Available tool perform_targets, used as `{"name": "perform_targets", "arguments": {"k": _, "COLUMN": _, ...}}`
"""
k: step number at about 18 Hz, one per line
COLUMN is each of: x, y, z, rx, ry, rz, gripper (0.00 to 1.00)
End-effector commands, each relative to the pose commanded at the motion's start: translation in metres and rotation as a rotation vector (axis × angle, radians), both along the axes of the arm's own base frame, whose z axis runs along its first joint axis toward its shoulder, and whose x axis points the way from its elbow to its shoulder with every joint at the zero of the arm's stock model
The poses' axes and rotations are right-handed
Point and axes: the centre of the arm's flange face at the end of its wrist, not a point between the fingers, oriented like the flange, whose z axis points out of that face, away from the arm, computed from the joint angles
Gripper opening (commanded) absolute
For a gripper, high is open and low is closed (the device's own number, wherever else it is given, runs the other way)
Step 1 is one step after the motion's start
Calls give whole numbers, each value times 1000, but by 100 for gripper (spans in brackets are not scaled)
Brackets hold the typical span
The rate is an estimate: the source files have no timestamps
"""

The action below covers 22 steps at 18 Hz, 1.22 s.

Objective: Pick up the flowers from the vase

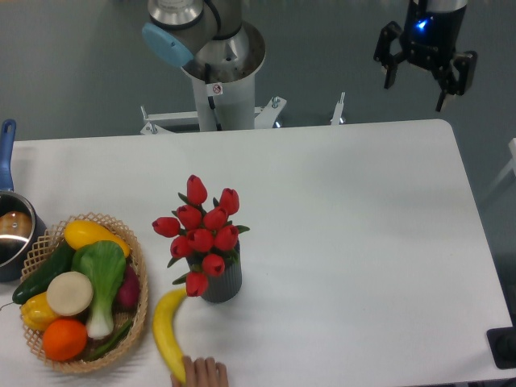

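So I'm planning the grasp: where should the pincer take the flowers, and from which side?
Probably from above, closing on the bunched buds and stems just over the vase rim. The flowers stand upright, stems hidden inside, so lifting straight up frees them. The pincer is open, far off to the back right.

The flowers (202, 232) are a tight bunch of red tulip buds with small dark green leaves showing between them, standing upright in the vase (222, 280). The tallest bud points toward 12 o'clock, one leans out toward 9 o'clock, and the lowest droops over the rim toward 7 o'clock. The vase is a small dark grey cylinder with vertically ribbed sides, upright on the white desk (347, 242), left of its middle.
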Motion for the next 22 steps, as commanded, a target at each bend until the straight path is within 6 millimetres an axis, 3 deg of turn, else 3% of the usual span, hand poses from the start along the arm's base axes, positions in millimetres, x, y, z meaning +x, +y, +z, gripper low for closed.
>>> {"name": "perform_targets", "arguments": {"k": 9, "x": 2, "y": 5, "z": -2, "rx": 1, "ry": -4, "rz": -8, "gripper": 100}}
{"name": "perform_targets", "arguments": {"k": 15, "x": 11, "y": 17, "z": -38, "rx": 154, "ry": 33, "rz": 97, "gripper": 100}}
{"name": "perform_targets", "arguments": {"k": 22, "x": 24, "y": 66, "z": -68, "rx": 345, "ry": -71, "rz": 107, "gripper": 100}}
